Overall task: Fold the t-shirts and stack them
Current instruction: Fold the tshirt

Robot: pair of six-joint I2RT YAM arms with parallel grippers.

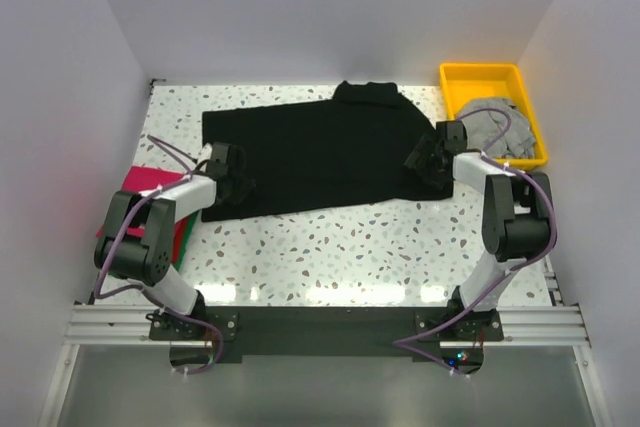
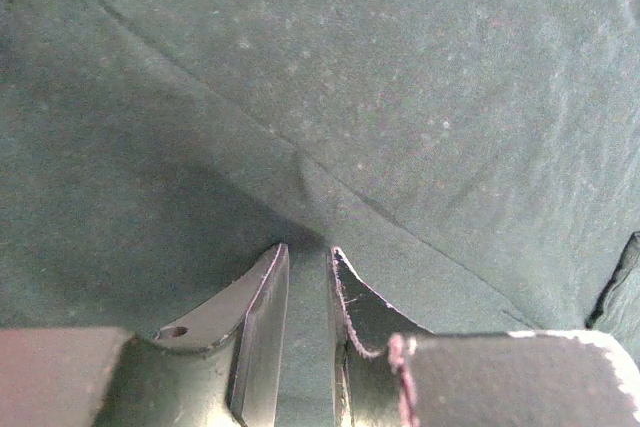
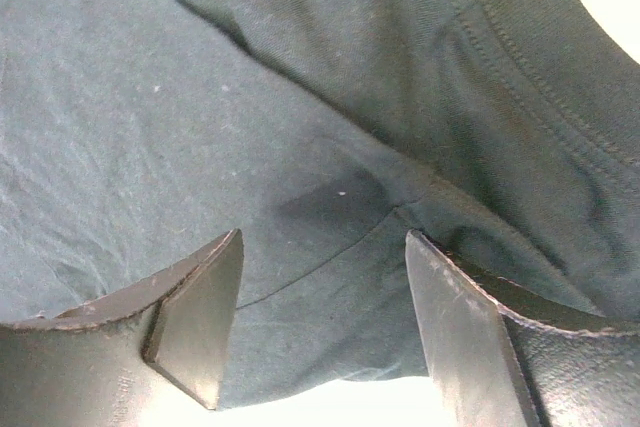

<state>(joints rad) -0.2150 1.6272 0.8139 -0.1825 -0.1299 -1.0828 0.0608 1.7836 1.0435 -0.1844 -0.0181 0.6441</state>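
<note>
Operator: What is the state of each pincer?

Technician: The left pincer [image 2: 307, 252] is pressed almost together on a raised ridge of the black t-shirt [image 1: 310, 157], and creases run into its gap. The right pincer [image 3: 325, 237] is spread wide with cloth under both fingers. A stitched hem [image 3: 520, 57] lies ahead of its right finger.

Operator: Where is the shirt?

Technician: It lies flat on the worktop [image 1: 330, 247] between the two pincers, one at each side edge.

Operator: How will it handle?

Technician: It is judged light, limp and not fragile. It will sag when lifted, and a thin pinch may slip. The hem is the firmer grip point, taken through both layers.
</note>
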